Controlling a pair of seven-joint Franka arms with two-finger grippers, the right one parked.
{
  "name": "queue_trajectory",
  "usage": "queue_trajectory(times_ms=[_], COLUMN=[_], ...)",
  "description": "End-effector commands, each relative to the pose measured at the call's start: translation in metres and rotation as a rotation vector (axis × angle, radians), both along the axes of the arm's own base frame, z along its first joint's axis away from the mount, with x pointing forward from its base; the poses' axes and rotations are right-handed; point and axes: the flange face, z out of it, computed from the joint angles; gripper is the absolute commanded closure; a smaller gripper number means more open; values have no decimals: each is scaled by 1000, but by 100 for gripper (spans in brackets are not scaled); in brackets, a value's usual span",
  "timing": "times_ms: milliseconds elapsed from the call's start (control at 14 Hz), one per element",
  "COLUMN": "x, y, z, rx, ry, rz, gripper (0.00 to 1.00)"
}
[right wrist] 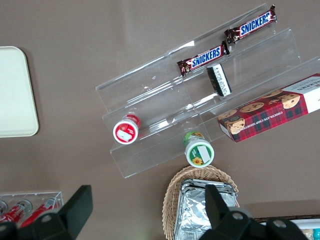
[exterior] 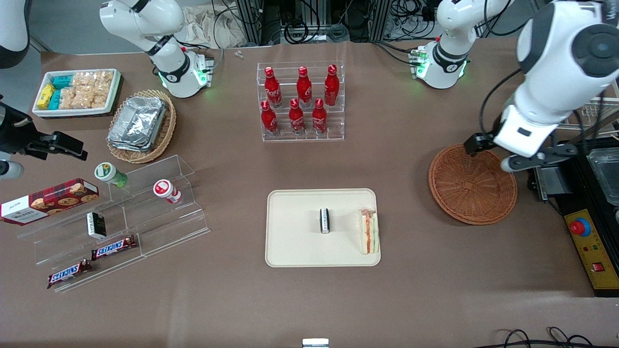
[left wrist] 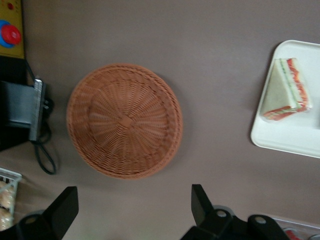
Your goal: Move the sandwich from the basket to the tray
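The sandwich [exterior: 368,231] lies on the cream-beige tray [exterior: 295,241], at the tray's edge nearest the basket, with its red and green filling showing. It also shows in the left wrist view [left wrist: 287,90] on the tray [left wrist: 290,140]. The round reddish-brown wicker basket [exterior: 472,184] is empty and also shows in the left wrist view [left wrist: 125,120]. My left gripper [exterior: 508,163] hangs above the basket's rim that is farther from the front camera. In the left wrist view the gripper [left wrist: 132,192] is open and empty, its fingers wide apart.
A small black-and-white packet [exterior: 325,220] stands on the tray's middle. A clear rack of red bottles [exterior: 302,101] stands farther back. A control box with a red button [exterior: 587,246] lies beside the basket at the working arm's end. Acrylic steps with snacks [exterior: 145,208] lie toward the parked arm's end.
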Motion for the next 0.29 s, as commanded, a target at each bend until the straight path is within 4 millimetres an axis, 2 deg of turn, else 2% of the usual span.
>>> queue_trajectory(times_ms=[0,143,214], x=[12,28,28], y=[35,48,47], z=[16,23,27], rx=[-43,-73,-66], ry=[-20,-40,-49], rz=[-39,-27,-29], gripper=[0,0,0])
